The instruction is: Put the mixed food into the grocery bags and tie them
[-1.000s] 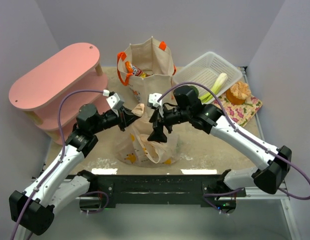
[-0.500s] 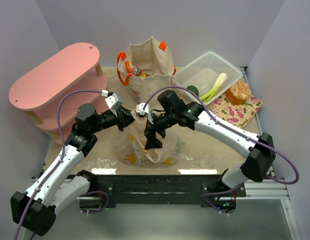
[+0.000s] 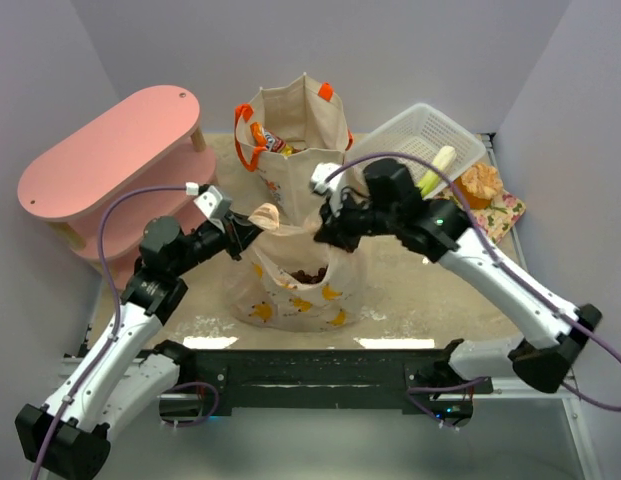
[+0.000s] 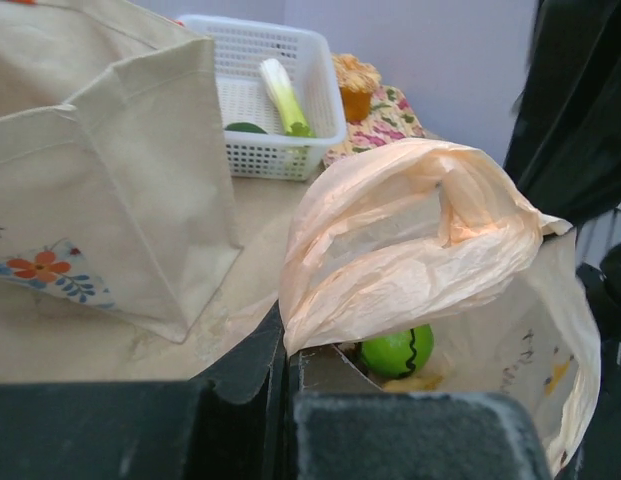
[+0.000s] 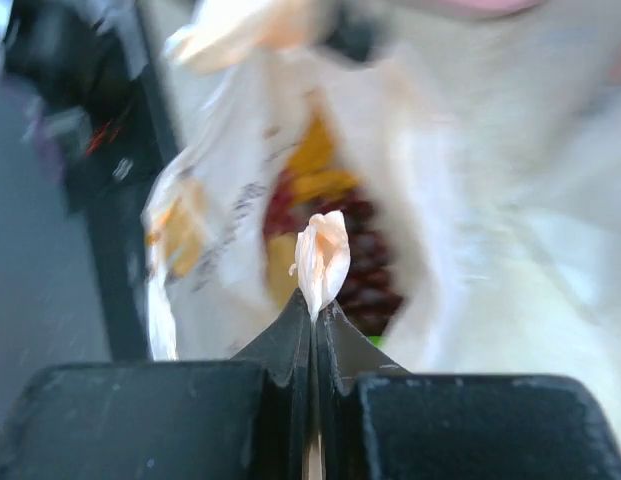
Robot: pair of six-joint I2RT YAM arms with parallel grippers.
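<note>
The peach plastic bag [image 3: 290, 295] sits near the middle of the worktop's [image 3: 420, 290] front edge. The left tool [image 3: 252, 228] pinches one handle and the right tool [image 3: 325, 232] pinches the other (a thin twist of film). Inside lie a green round vegetable [image 4: 397, 352] and, seemingly, dark grapes [image 3: 310, 274].

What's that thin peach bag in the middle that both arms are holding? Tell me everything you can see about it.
The plastic bag is thin, crinkly, see-through peach film printed with yellow-orange shapes. It stands on the table just in front of the canvas tote, with its mouth held open upward. The left end effector is shut on one handle loop, and the right end effector pinches the other. Inside are dark grapes and a round green vegetable.
</note>
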